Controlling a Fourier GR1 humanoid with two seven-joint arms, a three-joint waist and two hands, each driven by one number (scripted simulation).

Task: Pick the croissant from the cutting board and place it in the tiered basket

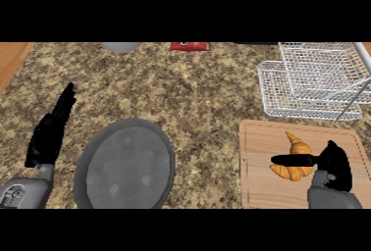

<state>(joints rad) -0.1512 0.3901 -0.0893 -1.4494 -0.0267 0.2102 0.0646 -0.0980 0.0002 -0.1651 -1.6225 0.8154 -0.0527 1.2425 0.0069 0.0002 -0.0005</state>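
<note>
An orange croissant point(296, 151) lies on the wooden cutting board point(261, 186) at the lower right. My right hand point(334, 164) is over the board just right of the croissant, with its thumb lying across the pastry's lower half; the fingers look fairly straight. The white wire tiered basket point(313, 83) stands behind the board at the upper right, with nothing in it. My left hand point(52, 131) rests open at the left, fingers pointing up.
A large grey round plate point(124, 165) lies in the middle foreground between the arms. At the counter's back edge sit a grey object point(121, 47) and a red object point(190, 46). The speckled counter ends at the left in a wooden strip point(11, 61).
</note>
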